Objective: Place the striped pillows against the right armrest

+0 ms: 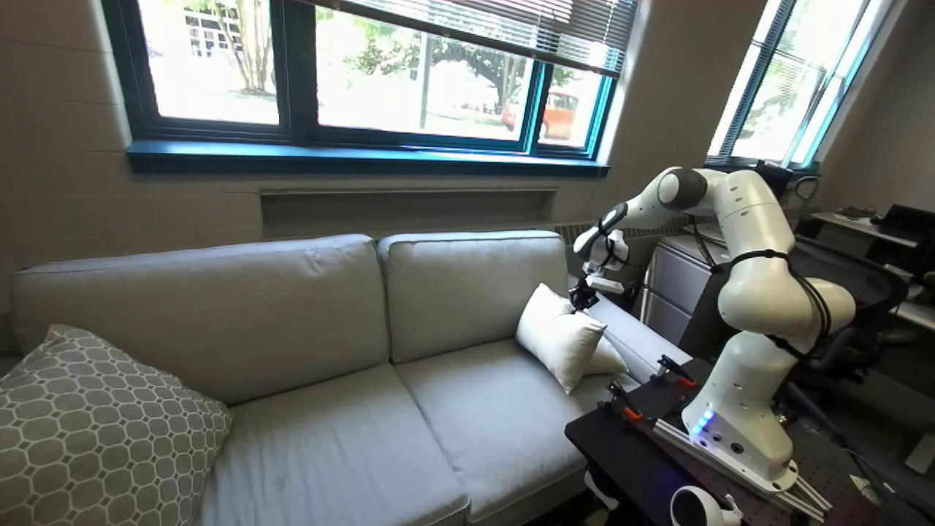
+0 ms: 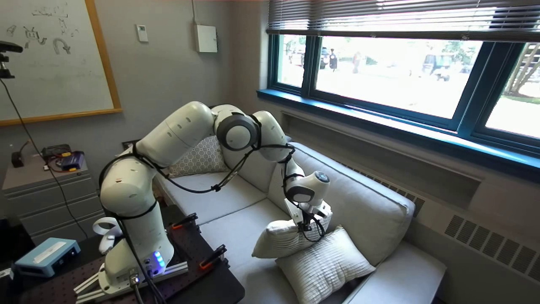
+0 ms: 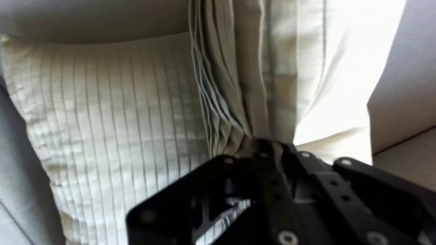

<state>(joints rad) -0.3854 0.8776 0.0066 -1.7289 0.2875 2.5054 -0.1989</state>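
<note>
In an exterior view the cam sits high off the front edge of the sofa (image 1: 431,409), nearest the lattice-pattern pillow (image 1: 109,431) end, facing back cushions (image 1: 475,292) & window (image 1: 416,88). In an exterior view the cam's high by the right armrest (image 2: 398,272) end, looking diag. along the sofa twd its far end. Sofa, window, Panda arm (image 2: 185,126) & striped pillows (image 2: 325,264) show in both exterior views. Wrist cam's v. close, aimed down on those pillows, gripper (image 3: 276,149) at btm edge.
</note>
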